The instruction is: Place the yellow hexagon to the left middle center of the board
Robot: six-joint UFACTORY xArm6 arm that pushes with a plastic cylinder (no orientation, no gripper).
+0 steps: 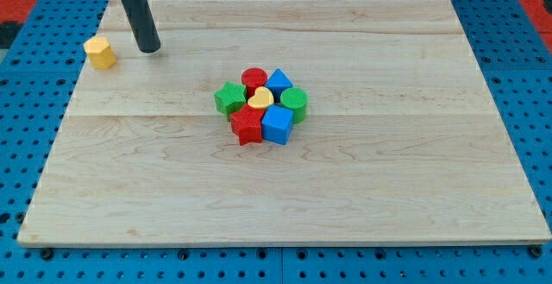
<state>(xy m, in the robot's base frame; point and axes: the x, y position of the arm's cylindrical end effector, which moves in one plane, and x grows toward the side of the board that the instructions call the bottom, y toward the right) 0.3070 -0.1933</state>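
Closest to the camera is the bare wood of the counter (345, 198). It is pale, smooth and flat, with long lines in it.

Further back, down and to the view's right of my tip (150, 49), is a tight bunch of blocks, all touching. There is a red star (247, 126), a blue cube (278, 123), a green star (229, 99), a yellow heart (260, 99), a green round block (294, 103), a red round block (254, 78) and a blue block (279, 82) whose shape I cannot make out. Their sides look ribbed, like plastic.

Furthest back is the yellow hexagon (101, 52). It sits just to the view's left of my tip, near but not touching, close to the counter's top left corner. It has flat sides and looks smooth and light.

I have no claw, only a dark round rod, so nothing can open, close or hold.

I think the hexagon must slide toward the view's bottom, along the left side. To do that well, my tip should go around behind it, to the view's top, press on a flat side in the middle, and push slowly so it does not spin off the edge.
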